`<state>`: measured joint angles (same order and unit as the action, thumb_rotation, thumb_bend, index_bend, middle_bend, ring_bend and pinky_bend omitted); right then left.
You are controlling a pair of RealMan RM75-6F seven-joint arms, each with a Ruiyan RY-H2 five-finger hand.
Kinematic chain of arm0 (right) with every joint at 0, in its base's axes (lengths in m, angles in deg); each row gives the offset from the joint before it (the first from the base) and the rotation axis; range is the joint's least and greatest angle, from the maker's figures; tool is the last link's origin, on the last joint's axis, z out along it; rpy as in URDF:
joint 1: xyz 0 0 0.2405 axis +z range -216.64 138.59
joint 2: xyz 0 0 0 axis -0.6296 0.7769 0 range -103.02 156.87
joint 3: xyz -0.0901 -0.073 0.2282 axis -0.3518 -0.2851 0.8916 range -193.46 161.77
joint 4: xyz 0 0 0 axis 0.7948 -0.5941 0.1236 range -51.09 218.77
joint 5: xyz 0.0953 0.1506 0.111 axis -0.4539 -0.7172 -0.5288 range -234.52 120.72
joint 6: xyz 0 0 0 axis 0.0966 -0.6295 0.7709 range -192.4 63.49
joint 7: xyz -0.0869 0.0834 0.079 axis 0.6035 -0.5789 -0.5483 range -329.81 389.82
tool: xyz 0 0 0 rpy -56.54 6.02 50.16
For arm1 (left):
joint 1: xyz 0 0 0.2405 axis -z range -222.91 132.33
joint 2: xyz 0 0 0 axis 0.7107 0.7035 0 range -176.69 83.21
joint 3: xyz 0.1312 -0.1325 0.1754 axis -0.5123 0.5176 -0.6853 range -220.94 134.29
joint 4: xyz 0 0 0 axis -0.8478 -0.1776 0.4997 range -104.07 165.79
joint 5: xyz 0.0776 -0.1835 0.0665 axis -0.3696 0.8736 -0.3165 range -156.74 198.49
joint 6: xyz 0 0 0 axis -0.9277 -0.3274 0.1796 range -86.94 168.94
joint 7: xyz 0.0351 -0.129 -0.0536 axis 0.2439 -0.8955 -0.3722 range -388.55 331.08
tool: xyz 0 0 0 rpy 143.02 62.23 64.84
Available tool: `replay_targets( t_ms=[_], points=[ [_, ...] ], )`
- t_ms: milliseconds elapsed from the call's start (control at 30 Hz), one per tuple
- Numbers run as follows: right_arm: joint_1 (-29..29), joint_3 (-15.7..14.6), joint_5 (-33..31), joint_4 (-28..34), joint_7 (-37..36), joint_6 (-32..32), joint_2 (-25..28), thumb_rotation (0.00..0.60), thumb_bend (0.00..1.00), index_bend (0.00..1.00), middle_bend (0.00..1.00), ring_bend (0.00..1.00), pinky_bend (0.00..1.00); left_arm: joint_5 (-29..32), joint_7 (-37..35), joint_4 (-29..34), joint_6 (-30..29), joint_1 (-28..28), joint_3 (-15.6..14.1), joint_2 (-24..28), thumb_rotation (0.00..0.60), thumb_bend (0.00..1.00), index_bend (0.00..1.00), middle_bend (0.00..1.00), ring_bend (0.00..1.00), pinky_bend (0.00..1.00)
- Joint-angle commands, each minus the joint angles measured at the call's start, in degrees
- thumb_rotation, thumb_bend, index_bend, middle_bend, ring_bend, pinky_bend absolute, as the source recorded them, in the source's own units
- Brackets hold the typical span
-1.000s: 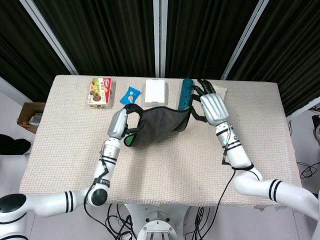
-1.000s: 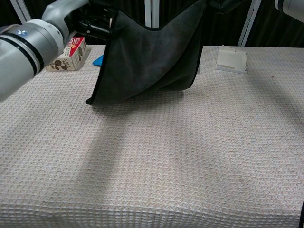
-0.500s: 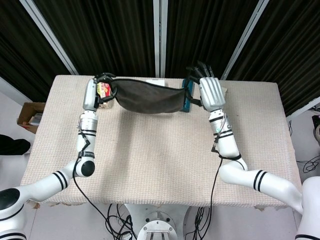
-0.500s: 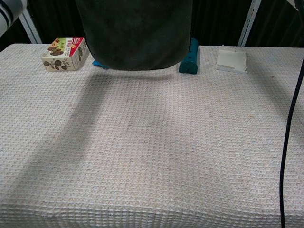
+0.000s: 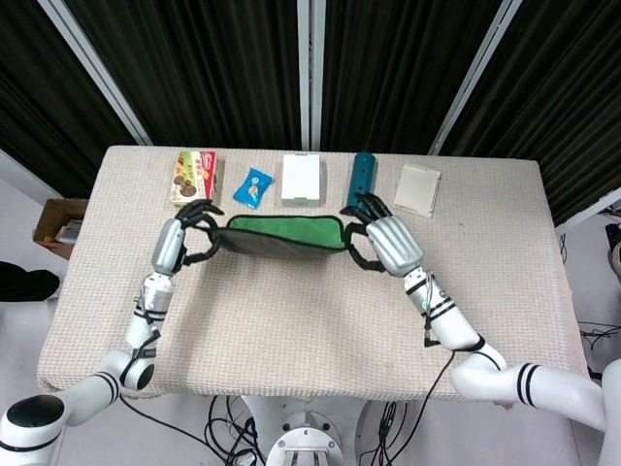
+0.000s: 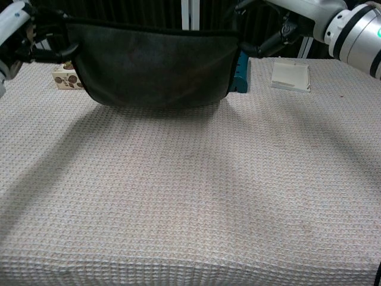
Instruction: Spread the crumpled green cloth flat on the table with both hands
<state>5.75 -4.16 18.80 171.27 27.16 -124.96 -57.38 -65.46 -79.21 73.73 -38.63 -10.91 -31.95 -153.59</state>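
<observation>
The green cloth (image 5: 286,235) hangs stretched between my two hands above the table, its top edge taut and its body sagging. In the chest view the cloth (image 6: 155,65) looks dark and hangs clear of the table surface. My left hand (image 5: 184,233) grips the cloth's left corner, and in the chest view the left hand (image 6: 36,39) shows at the upper left. My right hand (image 5: 380,238) grips the right corner; the chest view shows the right hand (image 6: 268,27) at the upper right.
Along the table's far edge lie a snack box (image 5: 194,177), a blue packet (image 5: 254,186), a white box (image 5: 303,179), a teal bar (image 5: 361,173) and a beige pad (image 5: 419,190). The woven table cover (image 6: 190,196) lies below the cloth.
Both hands have come down and toward me with the cloth still stretched between them. The cloth now hangs lower, nearer the table's middle, showing its green side from above.
</observation>
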Motion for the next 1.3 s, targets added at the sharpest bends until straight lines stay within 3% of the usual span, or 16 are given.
replay_targets(
  t_ms=[33,300,600,867,1167,1300],
  points=[
    [-0.84,-2.52,1.93,2.71,0.89,1.82,1.95,0.600,0.48,0.78,0.19,0.00,0.00,-3.94,-1.39,-5.14,-4.32,-3.86,-5.33,-2.68,0.600,0.48,0.66,0.34,0.20,0.20],
    [-2.00,-6.66,4.79,4.36,5.55,3.02,2.05,0.600,0.48,0.78,0.19,0.00,0.00,-7.79,1.20,-12.41,-7.74,-8.25,-11.61,-5.18,0.600,0.48,0.66,0.34,0.20,0.18],
    [-2.47,-9.17,7.09,1.74,10.21,3.74,-1.20,0.600,0.45,0.78,0.19,0.00,0.00,-10.18,6.79,-15.31,-7.79,-9.14,-14.91,-5.84,0.600,0.48,0.63,0.32,0.18,0.18],
    [-3.75,-11.03,9.10,-2.02,13.93,2.75,-4.71,0.600,0.36,0.76,0.19,0.00,0.00,-10.68,12.83,-12.88,-5.39,-9.28,-16.35,-4.47,0.600,0.47,0.60,0.29,0.17,0.18],
    [-5.06,-12.07,10.95,-5.02,14.75,1.64,-8.00,0.600,0.18,0.73,0.18,0.00,0.00,-10.70,20.26,-6.74,-2.16,-9.36,-17.42,-1.41,0.600,0.46,0.50,0.24,0.14,0.17],
    [-5.31,-12.21,11.37,-5.35,15.47,1.67,-8.68,0.600,0.09,0.70,0.16,0.00,0.00,-10.44,23.45,-3.51,-1.05,-9.47,-17.53,0.16,0.600,0.40,0.46,0.22,0.13,0.17]
  ],
)
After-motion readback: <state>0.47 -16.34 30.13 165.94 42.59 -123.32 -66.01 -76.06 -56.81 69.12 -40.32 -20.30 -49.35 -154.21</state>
